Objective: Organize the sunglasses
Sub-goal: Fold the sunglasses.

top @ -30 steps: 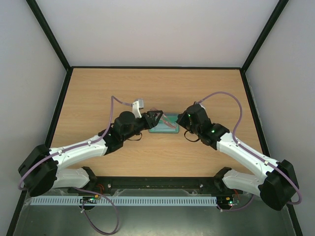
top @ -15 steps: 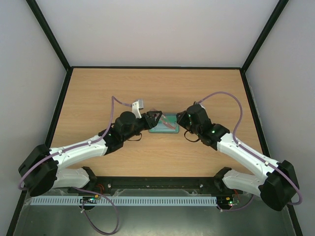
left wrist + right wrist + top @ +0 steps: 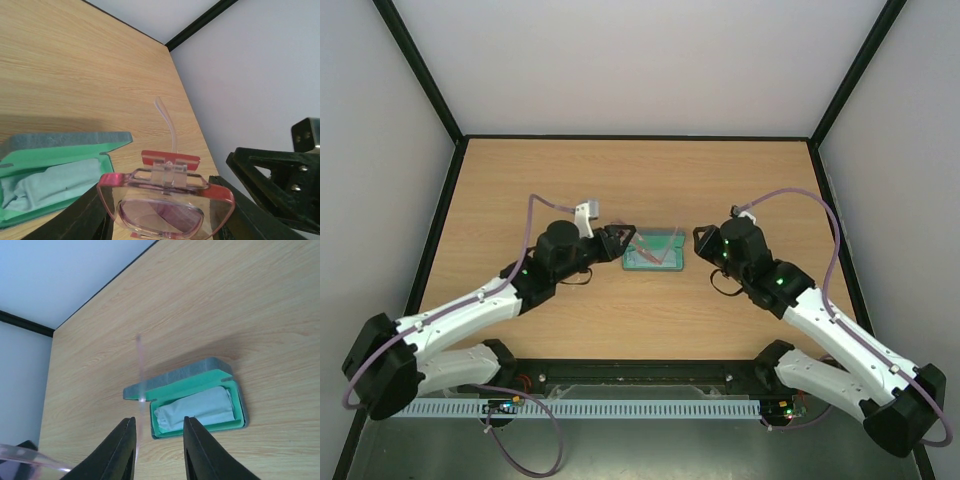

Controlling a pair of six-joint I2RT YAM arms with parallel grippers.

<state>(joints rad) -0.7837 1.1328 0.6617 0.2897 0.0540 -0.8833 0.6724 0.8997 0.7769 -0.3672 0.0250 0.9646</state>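
The sunglasses (image 3: 167,202), with a pinkish-red translucent frame, sit gripped between my left gripper's (image 3: 167,222) black fingers, one lens facing the camera and one slender arm sticking up. In the top view my left gripper (image 3: 620,242) holds them (image 3: 638,244) just left of the open grey-blue case (image 3: 655,257). The case (image 3: 200,397) lies open on the table, green inside, with the folded light-blue cloth (image 3: 196,409) in its tray. My right gripper (image 3: 159,450) is open and empty, just right of the case (image 3: 701,240). A blurred sunglasses arm (image 3: 141,375) crosses the right wrist view.
The wooden table (image 3: 640,180) is bounded by black edges and grey walls. The case lid (image 3: 60,140) stands raised at the back of the tray. My right gripper's black body (image 3: 280,185) shows at the right of the left wrist view.
My right gripper has drawn back to the right, away from the case and sunglasses. My left gripper has moved a little left, still holding the sunglasses.
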